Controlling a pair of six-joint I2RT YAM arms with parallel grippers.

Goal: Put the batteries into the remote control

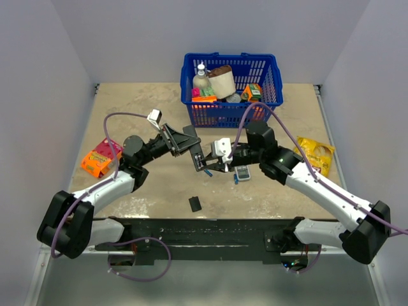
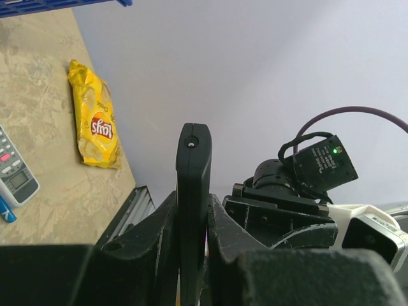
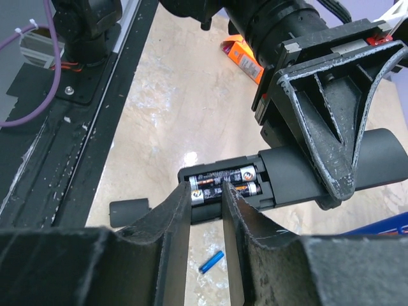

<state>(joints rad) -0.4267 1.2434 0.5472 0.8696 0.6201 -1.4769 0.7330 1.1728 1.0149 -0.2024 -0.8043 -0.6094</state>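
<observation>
**Hazards.** The left pincer (image 2: 191, 213) is clamped on the remote control (image 2: 193, 166), holding it edge-up and apparently clear of the counter (image 1: 146, 102), near the counter's centre. The right pincer (image 3: 205, 203) has its fingers narrowly apart, with the tips flanking the near end of the seated cells (image 3: 223, 182). Whether they press a cell cannot be told.
- A sideways push from these tips could lever a cell out of its seat.
- The same push could twist the remote control in the left grip.
- The loose blue battery (image 3: 211, 261), on the counter at 6 o'clock of the right pincer, may roll away if brushed.
- The back cover (image 3: 127, 212), at 6 o'clock of that pincer, lies unfitted and could be knocked out of reach.

**Containers.**
- The remote control's open battery bay holds two dark-labelled cells side by side.
- The blue basket (image 1: 268, 95), at 12 o'clock on the counter, holds a bottle (image 1: 201, 78), a brown-and-white roll (image 1: 223, 80) and orange and green packets (image 1: 254, 91).
</observation>
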